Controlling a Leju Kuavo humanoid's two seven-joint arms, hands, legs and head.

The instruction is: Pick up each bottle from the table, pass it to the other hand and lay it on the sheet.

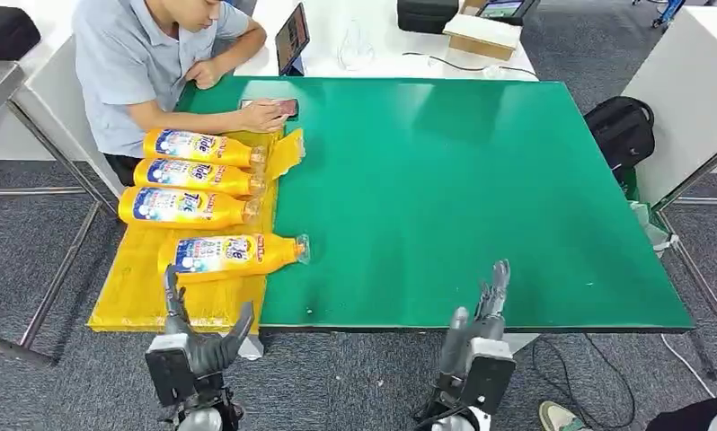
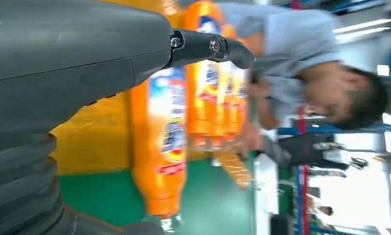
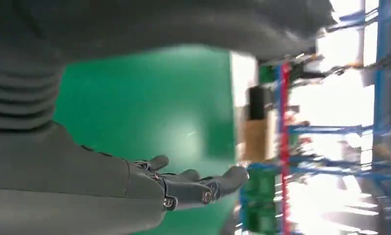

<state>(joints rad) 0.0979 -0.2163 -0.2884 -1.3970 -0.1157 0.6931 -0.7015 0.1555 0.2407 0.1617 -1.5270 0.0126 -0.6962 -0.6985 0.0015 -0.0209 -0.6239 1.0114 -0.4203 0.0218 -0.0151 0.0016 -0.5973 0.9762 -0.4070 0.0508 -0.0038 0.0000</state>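
Fig. Head view, both my hands at the near table edge. Four bottles lie on the yellow sheet [image 1: 130, 296] at the table's [image 1: 481, 197] left end, none standing on the bare green. By the layout, the task looks near or at its end; whether more bottles come I cannot tell.

Key relation: the near bottle [image 1: 234, 253] lies at approx. 1 o'clock from my L hand [image 1: 202, 346], close by, apart from it. From my R hand [image 1: 481, 314] the same bottle is at approx. 10 o'clock, well apart. So the L hand is the nearer, by far. Long axis: 9-to-3 o'clock across my view, cap twd 3, overhanging the sheet's edge onto the green. The other three bottles [image 1: 198, 177] lie parallel beyond it, at 12 o'clock, caps also twd 3.

Hand states: L hand spread, holding nothing; the L wrist view shows a finger [image 2: 218, 48] extended w/ the bottle [image 2: 166, 147] beyond it, no contact visible. R hand [image 3: 183, 188] also empty, fingers extended and slightly apart, over the green.

A person [image 1: 148, 54] sits at 11 o'clock, one hand resting by a phone [image 1: 278, 106] just beyond the sheet.

Judgement: any adj. of the near bottle falls to the L hand, reaching twd 1 o'clock, grasp across the body, i.e. along 12-to-6.
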